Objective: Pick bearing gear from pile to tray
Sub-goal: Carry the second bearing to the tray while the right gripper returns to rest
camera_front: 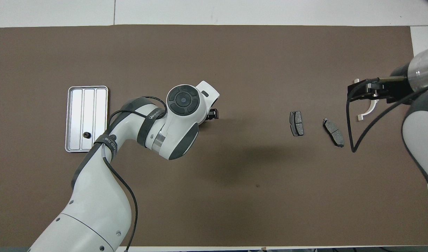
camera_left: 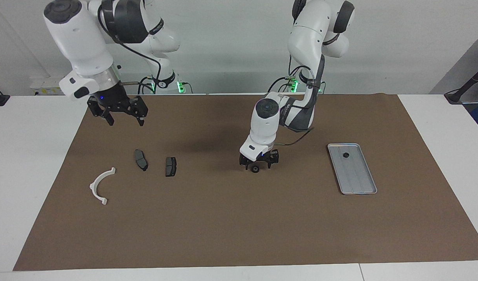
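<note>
A small black round bearing gear point(camera_left: 255, 169) lies on the brown mat near the table's middle. My left gripper point(camera_left: 257, 166) is low over it, fingers spread with the gear between them; in the overhead view only a finger point(camera_front: 213, 113) shows and the gear is hidden. My right gripper point(camera_left: 124, 119) is open and empty, raised high above the pile. The pile holds a white half-ring bracket point(camera_left: 100, 185) and two dark plates point(camera_left: 140, 160) point(camera_left: 170, 166). The silver tray point(camera_left: 358, 183) lies toward the left arm's end and holds one black round piece point(camera_left: 345, 155).
The brown mat point(camera_left: 239, 226) covers most of the white table. In the overhead view the right gripper point(camera_front: 368, 90) partly covers the bracket point(camera_front: 367, 112); the plates point(camera_front: 297, 123) point(camera_front: 333, 132) show fully, and the tray point(camera_front: 87, 105) all but a corner under the left arm.
</note>
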`<state>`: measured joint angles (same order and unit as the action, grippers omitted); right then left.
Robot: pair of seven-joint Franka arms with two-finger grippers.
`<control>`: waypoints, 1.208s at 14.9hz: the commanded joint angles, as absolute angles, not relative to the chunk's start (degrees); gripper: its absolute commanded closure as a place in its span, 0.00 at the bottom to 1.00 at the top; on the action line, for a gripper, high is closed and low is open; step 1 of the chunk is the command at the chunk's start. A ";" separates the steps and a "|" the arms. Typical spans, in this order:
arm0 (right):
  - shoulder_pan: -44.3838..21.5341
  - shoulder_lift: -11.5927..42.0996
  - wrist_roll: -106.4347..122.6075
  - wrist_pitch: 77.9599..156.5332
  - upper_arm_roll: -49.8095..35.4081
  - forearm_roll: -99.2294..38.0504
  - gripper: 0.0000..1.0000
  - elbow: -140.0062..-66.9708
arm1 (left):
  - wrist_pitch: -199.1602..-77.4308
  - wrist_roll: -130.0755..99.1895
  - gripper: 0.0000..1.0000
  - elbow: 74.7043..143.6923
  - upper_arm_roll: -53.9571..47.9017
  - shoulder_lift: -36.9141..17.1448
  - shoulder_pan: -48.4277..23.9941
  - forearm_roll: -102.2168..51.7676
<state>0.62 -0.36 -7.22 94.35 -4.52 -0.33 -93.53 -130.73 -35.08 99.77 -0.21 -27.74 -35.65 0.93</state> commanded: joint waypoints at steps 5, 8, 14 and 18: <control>-0.79 -5.97 -1.23 87.80 -4.04 0.88 0.00 -96.33 | -132.63 -36.82 0.23 101.16 0.79 -28.12 -37.18 0.53; -0.88 -6.59 -1.06 86.40 -4.13 1.23 0.00 -96.33 | -132.54 -37.00 1.00 100.99 0.79 -28.13 -36.83 0.61; -0.70 -6.59 -1.14 84.99 -4.39 1.23 0.00 -96.33 | -123.17 -37.45 1.00 96.69 1.41 -27.17 -35.25 1.23; 0.00 -5.11 -1.14 90.77 -3.35 0.18 0.00 -96.42 | -110.68 -23.86 1.00 96.15 1.32 -15.94 -23.77 1.32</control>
